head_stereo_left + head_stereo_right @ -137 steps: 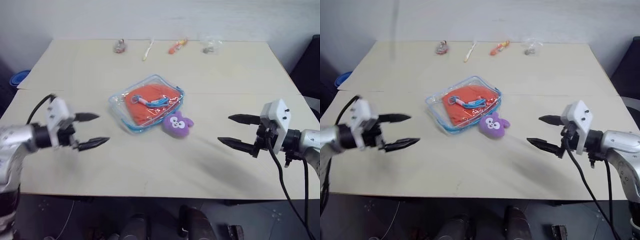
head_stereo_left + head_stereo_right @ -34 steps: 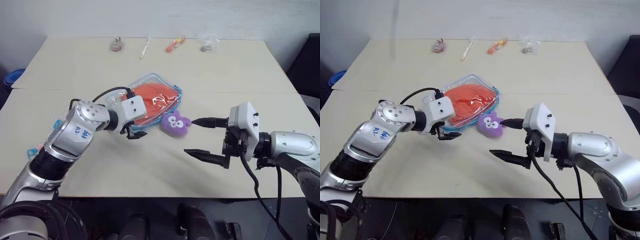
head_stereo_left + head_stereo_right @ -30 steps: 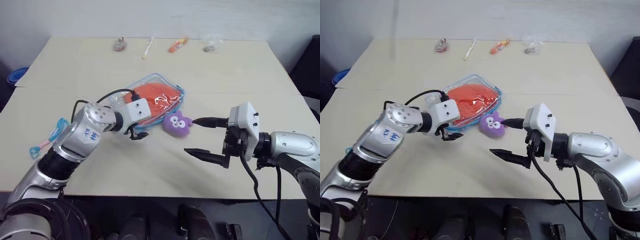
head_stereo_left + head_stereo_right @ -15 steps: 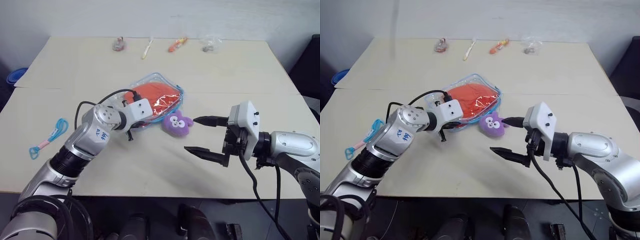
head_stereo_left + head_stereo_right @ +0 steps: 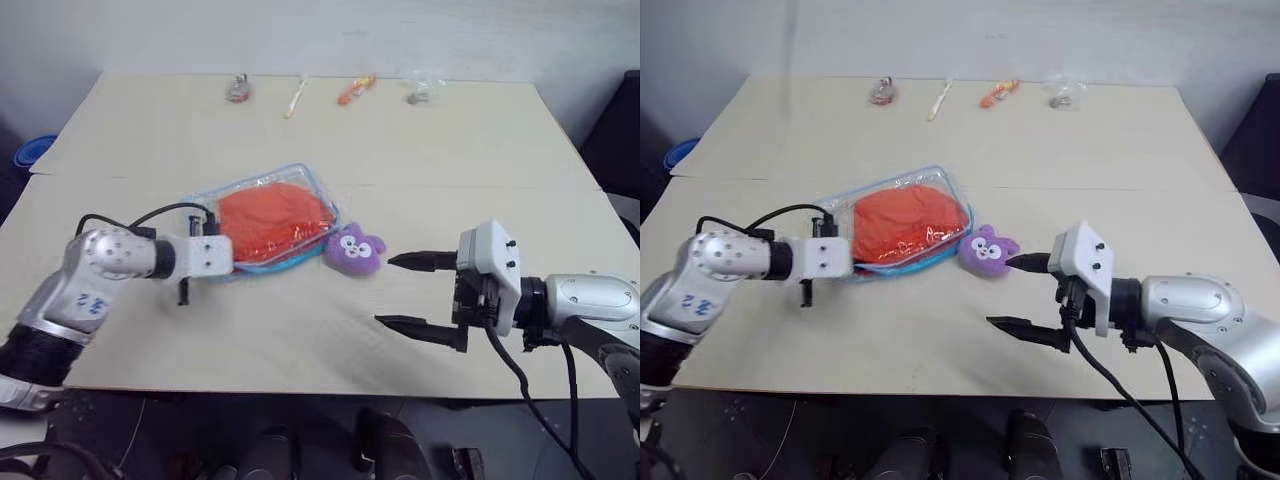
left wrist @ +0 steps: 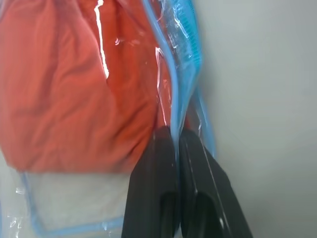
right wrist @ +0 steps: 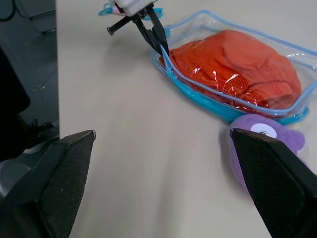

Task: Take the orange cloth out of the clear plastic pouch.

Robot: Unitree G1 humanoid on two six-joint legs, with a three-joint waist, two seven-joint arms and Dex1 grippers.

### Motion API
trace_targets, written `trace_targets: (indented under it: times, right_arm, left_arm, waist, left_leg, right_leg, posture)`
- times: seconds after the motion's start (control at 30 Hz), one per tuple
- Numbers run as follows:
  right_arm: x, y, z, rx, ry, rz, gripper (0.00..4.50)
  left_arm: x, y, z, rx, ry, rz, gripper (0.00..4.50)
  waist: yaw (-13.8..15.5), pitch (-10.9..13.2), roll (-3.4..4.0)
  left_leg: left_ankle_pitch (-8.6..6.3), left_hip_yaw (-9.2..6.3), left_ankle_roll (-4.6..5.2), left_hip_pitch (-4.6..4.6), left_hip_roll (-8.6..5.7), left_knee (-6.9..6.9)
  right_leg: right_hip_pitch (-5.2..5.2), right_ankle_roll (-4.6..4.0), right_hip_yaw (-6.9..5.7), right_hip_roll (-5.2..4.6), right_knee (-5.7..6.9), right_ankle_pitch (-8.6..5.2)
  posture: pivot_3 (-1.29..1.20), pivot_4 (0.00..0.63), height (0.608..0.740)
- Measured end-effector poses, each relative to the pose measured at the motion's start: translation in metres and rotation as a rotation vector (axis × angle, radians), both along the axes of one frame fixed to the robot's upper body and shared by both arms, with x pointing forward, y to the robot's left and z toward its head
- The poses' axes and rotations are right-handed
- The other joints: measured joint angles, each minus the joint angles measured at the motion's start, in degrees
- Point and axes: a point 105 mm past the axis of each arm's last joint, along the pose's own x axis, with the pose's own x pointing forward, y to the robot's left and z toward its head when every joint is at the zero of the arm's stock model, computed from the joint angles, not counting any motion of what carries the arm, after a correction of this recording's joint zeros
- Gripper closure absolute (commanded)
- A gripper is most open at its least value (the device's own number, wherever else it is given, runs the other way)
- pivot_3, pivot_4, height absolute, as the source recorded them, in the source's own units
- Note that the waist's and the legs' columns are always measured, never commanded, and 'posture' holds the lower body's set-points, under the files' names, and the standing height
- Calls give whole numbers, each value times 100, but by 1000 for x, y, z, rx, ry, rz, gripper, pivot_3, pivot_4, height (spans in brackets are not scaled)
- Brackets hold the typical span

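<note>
The clear plastic pouch (image 5: pixel 208 203) with light blue edging lies flat near the table's middle, and the orange cloth (image 5: pixel 270 215) is inside it. My left gripper (image 5: pixel 855 262) comes at the pouch from the left and is shut on its near left edge. In the left wrist view its fingertips (image 6: pixel 163 141) pinch the blue edging beside the cloth (image 6: pixel 74 89). My right gripper (image 5: pixel 385 291) hovers open to the right, a little apart from the pouch, with nothing between its fingers.
A small purple plush toy (image 5: pixel 355 250) lies against the pouch's right end, just ahead of my right gripper. Small items sit along the table's far edge: a white stick (image 5: pixel 295 97), an orange piece (image 5: pixel 352 90) and a tiny clear bag (image 5: pixel 420 90). A blue strap (image 7: pixel 105 8) lies behind my left gripper.
My left gripper has shut on the pouch's edge and pulled back to the left, dragging and turning the pouch that way. The plush toy and my right gripper have barely moved.
</note>
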Motion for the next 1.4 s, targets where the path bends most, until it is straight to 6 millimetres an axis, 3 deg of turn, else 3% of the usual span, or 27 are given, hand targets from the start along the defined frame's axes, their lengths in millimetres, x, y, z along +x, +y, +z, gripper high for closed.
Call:
trace_targets:
  times: [0.1,0.27,0.57,0.7,0.83,1.07,1.2,1.27,1.4]
  right_arm:
    - [-3,0,0,-7,1,29,0]
    - [-5,0,-2,-17,2,46,0]
    - [-1,-10,-14,-81,-32,-4,0]
    - [0,-12,-16,-89,-44,-15,0]
    - [0,-12,-16,-87,-48,-21,0]
    - [2,-14,-18,-95,-52,-42,0]
    - [5,-17,-20,-109,-64,-78,0]
    - [8,-19,-22,-112,-73,-121,0]
    - [17,-21,-31,-75,-71,-268,0]
  left_arm:
    - [-6,1,-5,4,-1,-129,4473]
    - [4,-9,1,-25,-32,-220,4473]
    - [27,-21,8,-36,-79,-273,4473]
    - [33,-17,9,-6,-79,-272,4473]
    - [32,-13,5,15,-43,-276,3517]
    - [23,-4,2,31,15,-262,1359]
    - [14,1,7,-45,80,-187,43]
    - [4,8,15,-95,155,-127,17]
    - [-41,16,51,-259,475,12,17]
  waist:
    - [-1,0,0]
    - [-9,0,-1]
    - [-15,0,-4]
    - [-24,0,-4]
    - [-28,0,-4]
    - [-31,-1,-4]
    - [-35,0,-4]
    - [-43,0,-5]
    - [-94,4,-10]
  left_leg:
    - [0,5,1,-2,-24,2]
    - [0,37,1,-5,-26,7]
    - [0,46,3,-5,-26,8]
    - [0,46,3,-5,-25,7]
    - [0,44,3,-5,-23,7]
    - [0,42,3,-5,-22,7]
    - [0,25,3,-8,-19,9]
    - [0,6,3,-8,-15,8]
    - [0,-9,2,-7,8,5]
  right_leg:
    - [4,2,-5,5,-1,1]
    - [5,3,-13,8,3,1]
    - [5,6,-14,10,3,3]
    - [4,6,-15,11,3,3]
    - [4,6,-15,12,3,3]
    - [4,6,-14,10,3,3]
    - [3,6,-13,10,3,3]
    - [2,6,-12,11,2,3]
    - [0,3,-8,12,4,1]
  posture:
    - [0,150,740]
    - [0,150,740]
    - [0,150,740]
    - [0,150,740]
    - [0,150,740]
    - [0,150,740]
    - [0,150,740]
    - [0,150,740]
    - [0,150,740]
